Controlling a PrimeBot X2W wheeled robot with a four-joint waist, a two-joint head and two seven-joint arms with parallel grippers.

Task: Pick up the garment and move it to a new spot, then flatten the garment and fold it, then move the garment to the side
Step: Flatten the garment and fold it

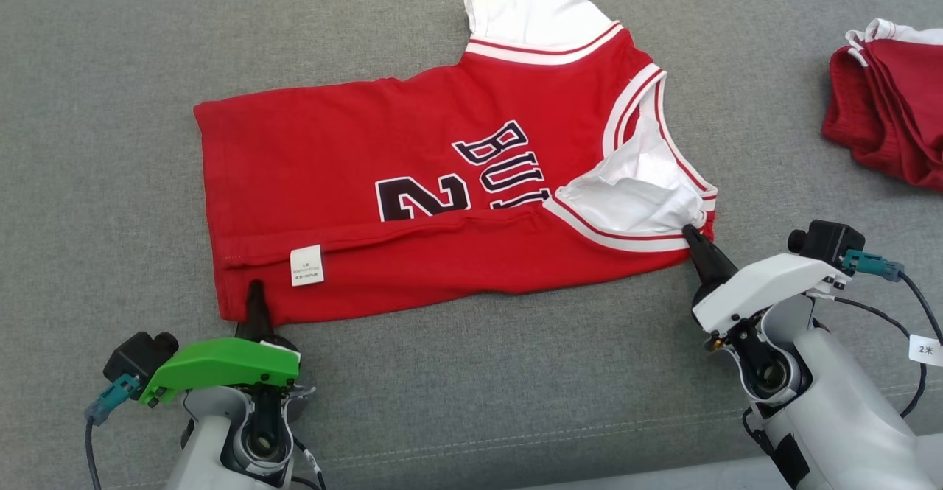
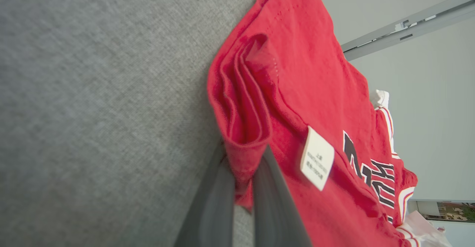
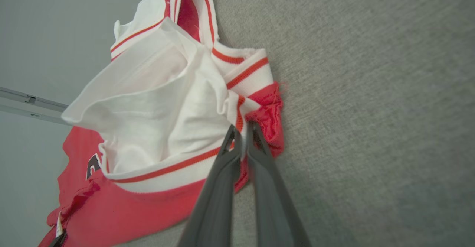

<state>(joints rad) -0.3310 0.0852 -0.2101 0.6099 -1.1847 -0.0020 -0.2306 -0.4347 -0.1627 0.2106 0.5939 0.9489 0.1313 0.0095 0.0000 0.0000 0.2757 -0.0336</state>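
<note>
The garment (image 1: pixel 383 151) lies part-folded. Left hand (image 1: pixel 256 289) grips its near hem corner; right hand (image 1: pixel 690 233) grips its near shoulder strap.

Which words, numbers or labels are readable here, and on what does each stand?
"BU", rest cut by the fold: black print on the red jersey.
"2", next digit cut off: same jersey.
"2米": white tag beside the right forearm.
White care label on the jersey: too small to read.
</note>
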